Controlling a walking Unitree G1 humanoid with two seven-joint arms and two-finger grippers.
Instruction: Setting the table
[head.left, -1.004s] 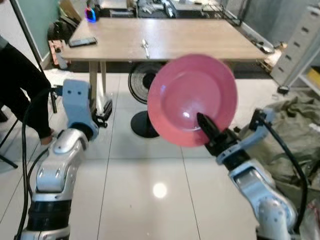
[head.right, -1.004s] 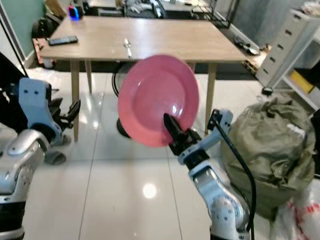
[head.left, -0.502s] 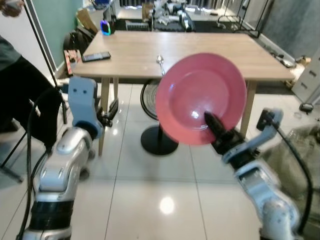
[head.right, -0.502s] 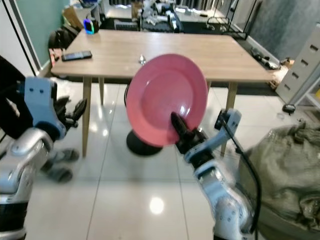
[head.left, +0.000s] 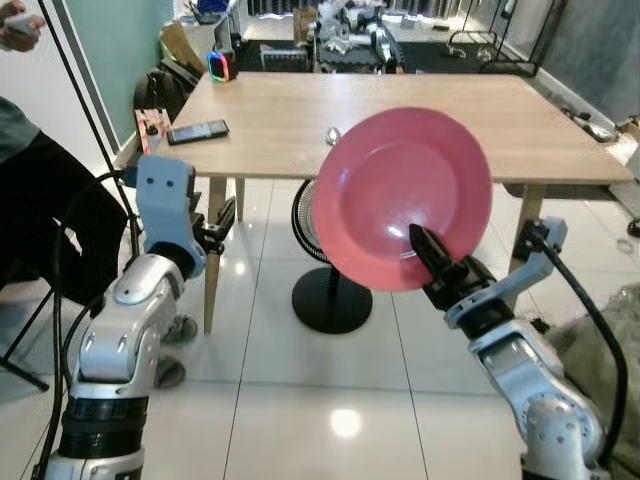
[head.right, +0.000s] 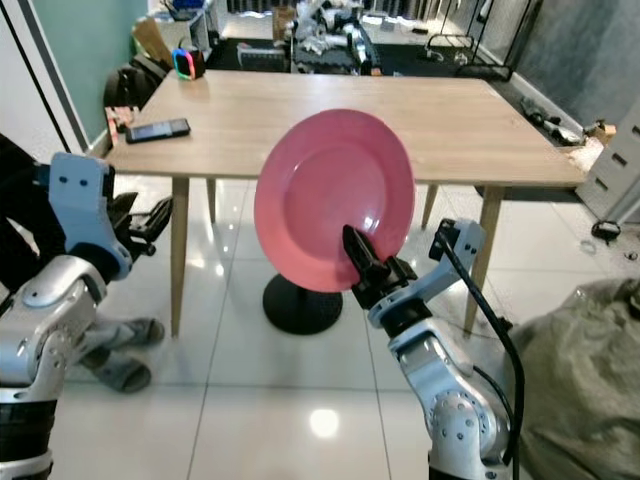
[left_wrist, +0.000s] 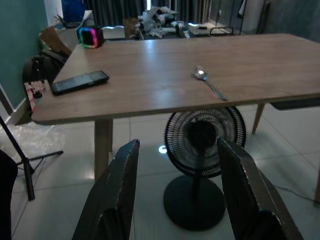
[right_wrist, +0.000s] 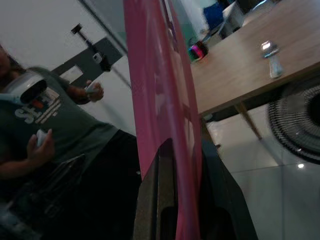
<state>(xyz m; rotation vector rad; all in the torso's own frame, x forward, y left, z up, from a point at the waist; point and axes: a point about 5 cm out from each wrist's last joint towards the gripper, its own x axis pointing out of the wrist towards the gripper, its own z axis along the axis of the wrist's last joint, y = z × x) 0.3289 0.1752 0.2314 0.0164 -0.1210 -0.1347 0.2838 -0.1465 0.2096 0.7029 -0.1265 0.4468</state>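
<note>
Right gripper (head.left: 428, 252) clamped on the bottom edge of a pink plate (head.left: 403, 198) held up on its side in front of the wooden table (head.left: 420, 115), left gripper (left_wrist: 180, 200) raised with fingers apart, and farther off a spoon (left_wrist: 209, 82) and phone (head.left: 198, 131) lying on the table.

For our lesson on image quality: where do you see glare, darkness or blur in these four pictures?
Eye views: sharp, with a lamp's glare on the floor tiles and a highlight on the pink plate. Left wrist view: dim, its open gripper dark in front, a glint on the spoon. Right wrist view: plate edge soft, the person behind blurred.
</note>
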